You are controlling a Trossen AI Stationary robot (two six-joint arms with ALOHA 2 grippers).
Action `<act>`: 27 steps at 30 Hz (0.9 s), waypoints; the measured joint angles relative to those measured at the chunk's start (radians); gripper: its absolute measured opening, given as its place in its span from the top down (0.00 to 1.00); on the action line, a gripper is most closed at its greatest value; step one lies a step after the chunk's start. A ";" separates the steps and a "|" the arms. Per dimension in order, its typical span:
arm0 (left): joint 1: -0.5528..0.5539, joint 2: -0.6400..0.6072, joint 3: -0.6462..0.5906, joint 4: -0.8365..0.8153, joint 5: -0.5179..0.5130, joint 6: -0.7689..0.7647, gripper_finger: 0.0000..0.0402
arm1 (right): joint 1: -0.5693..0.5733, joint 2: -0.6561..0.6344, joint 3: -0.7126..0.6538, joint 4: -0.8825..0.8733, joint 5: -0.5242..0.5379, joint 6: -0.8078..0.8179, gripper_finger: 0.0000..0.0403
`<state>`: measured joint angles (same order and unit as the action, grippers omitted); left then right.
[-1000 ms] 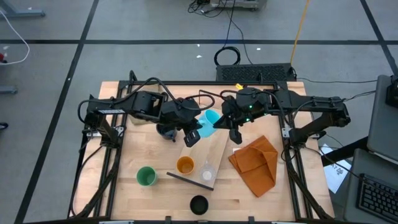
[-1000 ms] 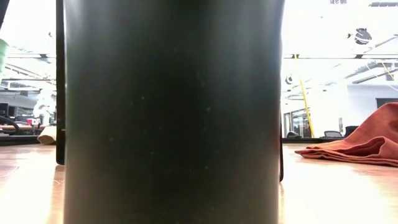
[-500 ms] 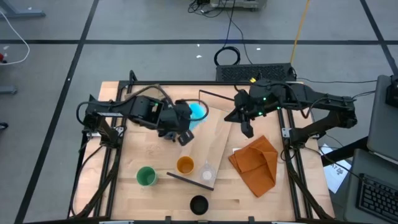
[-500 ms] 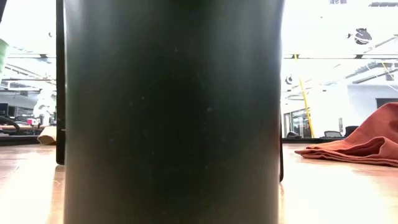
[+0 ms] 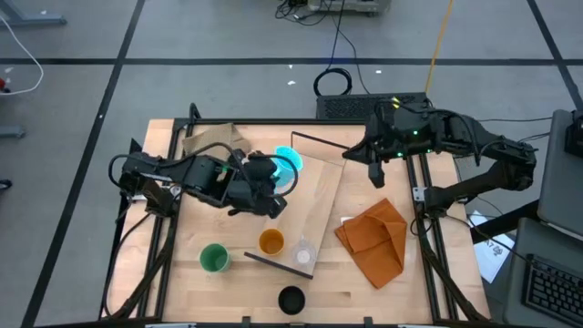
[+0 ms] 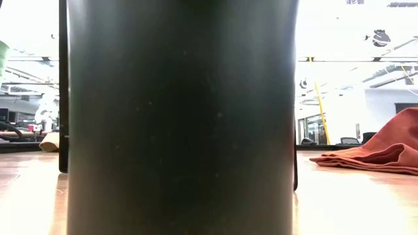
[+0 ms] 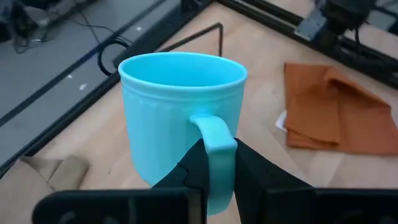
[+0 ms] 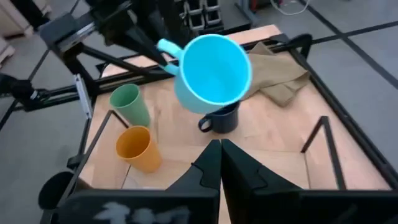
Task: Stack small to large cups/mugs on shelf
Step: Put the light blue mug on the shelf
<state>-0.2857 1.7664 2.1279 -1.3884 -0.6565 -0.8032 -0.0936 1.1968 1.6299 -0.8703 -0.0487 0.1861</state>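
Observation:
My left gripper (image 5: 271,179) is shut on the light-blue mug (image 5: 288,167), held above the table's middle left; the mug also shows in the right wrist view (image 8: 211,71). My right gripper (image 5: 375,171) is shut and empty at the far right. The dark navy mug (image 8: 221,118) stands on the table below the blue mug. The shelf board (image 5: 314,214) lies flat, with the orange cup (image 5: 271,241) and the clear cup (image 5: 303,251) standing at its near end. The green cup (image 5: 214,258) and the black cup (image 5: 291,299) stand on the table. My left gripper pinches the mug's handle (image 7: 214,134) between its two fingers (image 7: 193,168), one on each flat side of the loop. The fingers come at a downward slant from the table's left. The mug is lifted clear and tilted, with its mouth (image 8: 217,65) turned toward the right arm.
An orange cloth (image 5: 373,237) lies at the right and a tan cloth (image 5: 209,141) at the far left. Thin dark strips stand at the board's far end (image 5: 314,141) and near end (image 5: 273,262). The black cup (image 6: 179,117) fills the low view.
My right gripper has drawn away from the blue mug toward the table's far right corner. My left gripper has carried the mug a little toward the table's left, still clear of the table, and its arm has pulled back toward the near left.

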 joint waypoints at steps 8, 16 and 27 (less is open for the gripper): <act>-0.077 -0.020 -0.130 0.077 -0.188 -0.203 0.89 | -0.018 -0.048 0.000 -0.016 0.001 0.016 1.00; -0.161 -0.094 -0.364 0.215 -0.334 -0.433 0.89 | -0.015 -0.051 0.000 -0.063 -0.004 0.037 1.00; -0.241 -0.283 -0.758 0.533 -0.340 -0.489 0.89 | -0.010 -0.049 0.000 -0.094 -0.060 0.021 1.00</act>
<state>-0.5268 1.4839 1.3695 -0.8558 -0.9970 -1.2927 -0.1032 1.1478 1.6295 -0.9646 -0.1084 0.2071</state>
